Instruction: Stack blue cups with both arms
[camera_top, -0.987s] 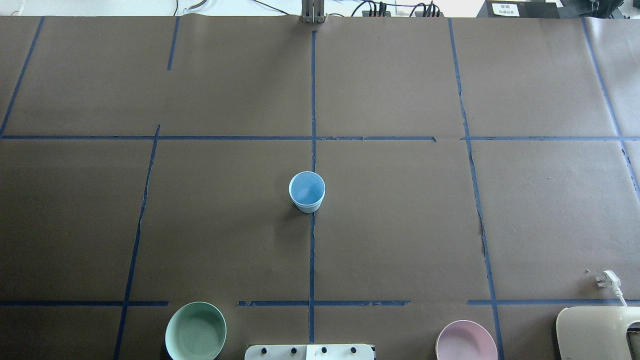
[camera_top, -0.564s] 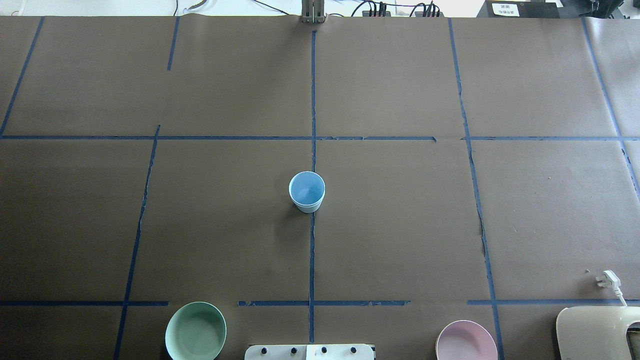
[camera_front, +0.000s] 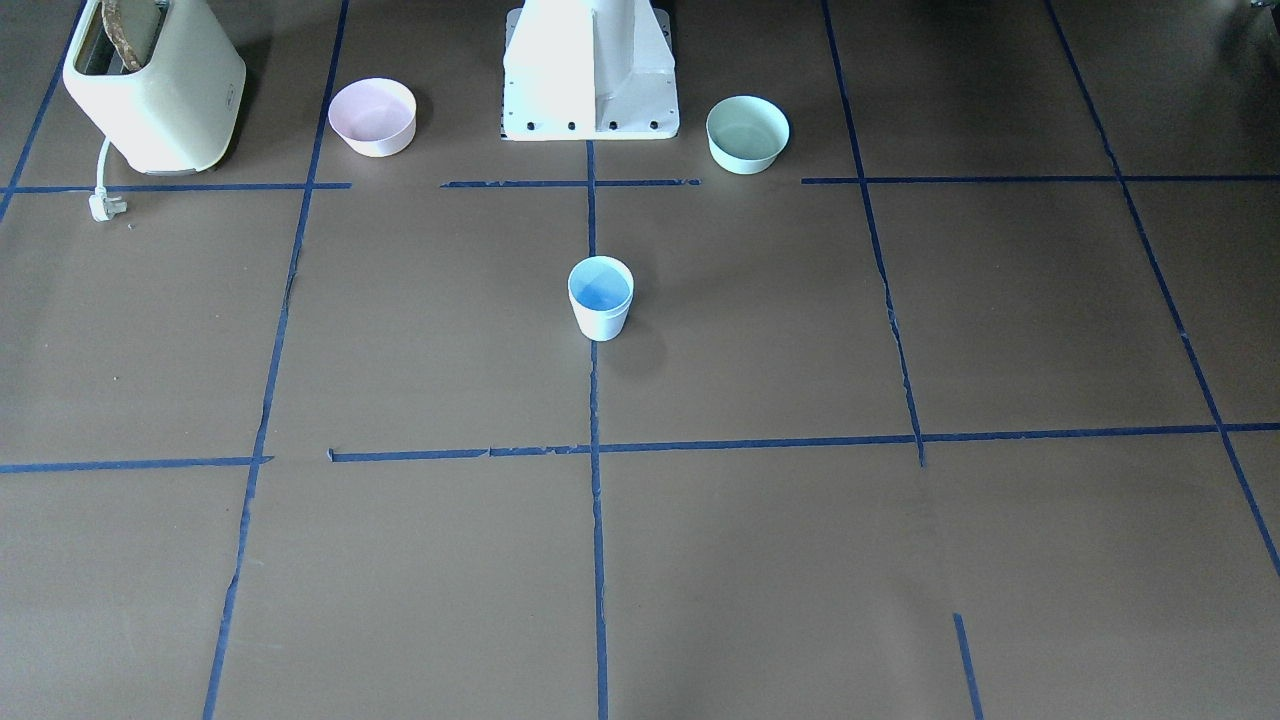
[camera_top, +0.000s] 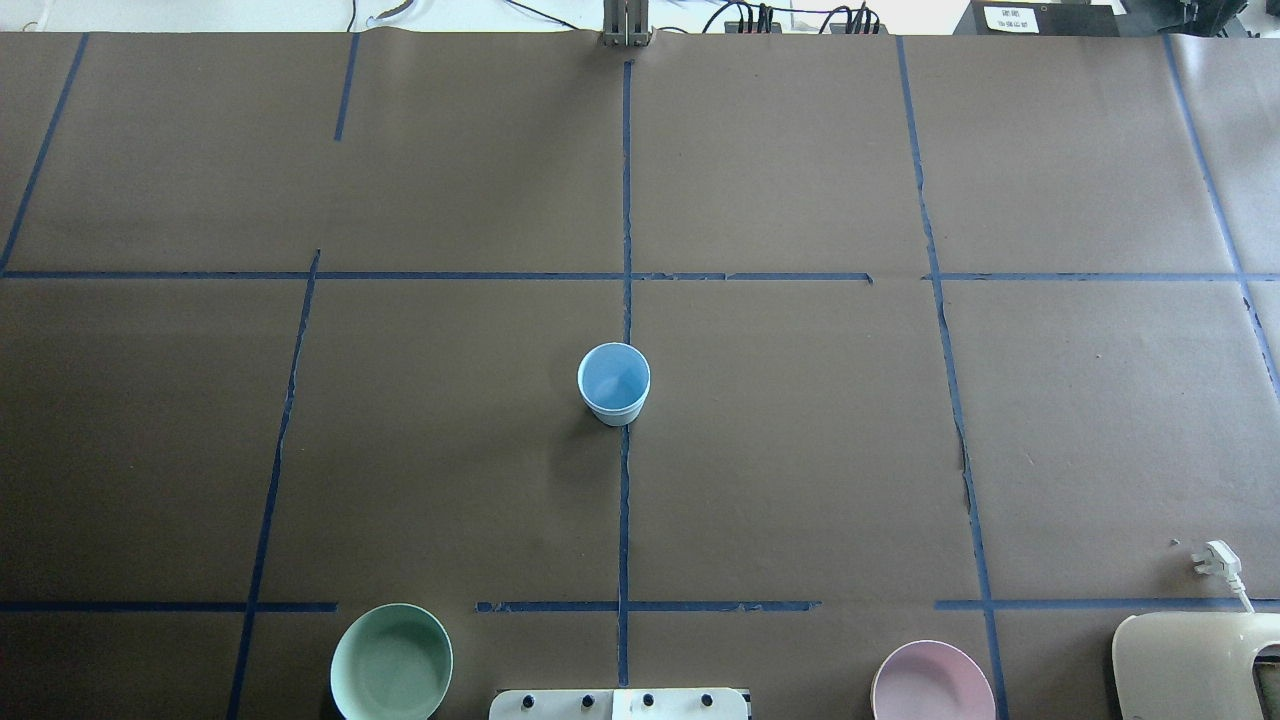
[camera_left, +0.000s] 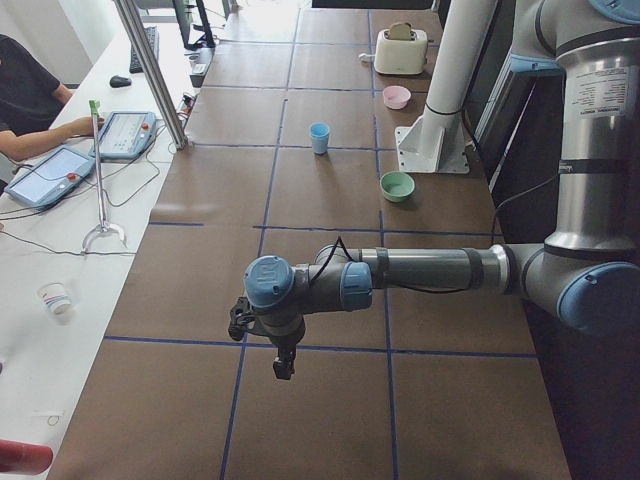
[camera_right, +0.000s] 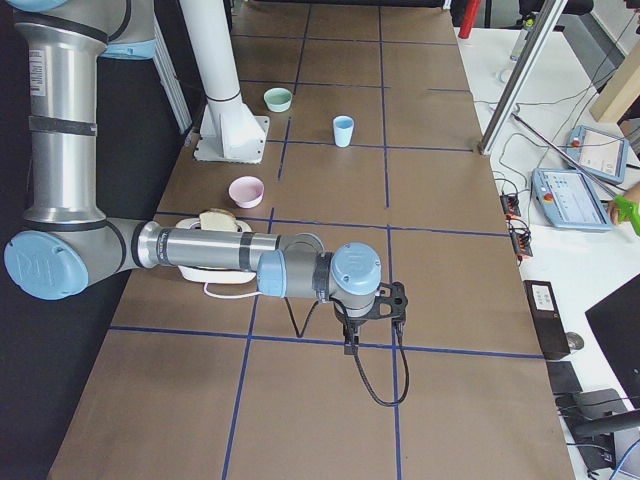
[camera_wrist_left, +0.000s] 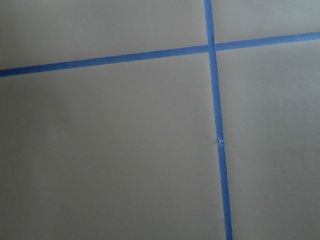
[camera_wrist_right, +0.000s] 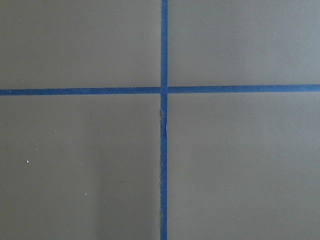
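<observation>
One pale blue cup (camera_top: 613, 384) stands upright on the centre tape line of the table, also in the front view (camera_front: 600, 298) and both side views (camera_left: 319, 137) (camera_right: 343, 131). Only one cup shape shows; I cannot tell whether a second is nested inside it. My left gripper (camera_left: 283, 365) hangs over the table's left end, far from the cup. My right gripper (camera_right: 350, 345) hangs over the table's right end, also far away. Both show only in the side views, so I cannot tell if they are open or shut. The wrist views show only brown paper and blue tape.
A mint-green bowl (camera_top: 391, 662) and a pink bowl (camera_top: 932, 683) sit near the white pedestal (camera_front: 590, 70). A cream toaster (camera_front: 150, 85) with a loose plug (camera_top: 1218, 560) stands at the near right. An operator (camera_left: 25, 100) sits at the side bench.
</observation>
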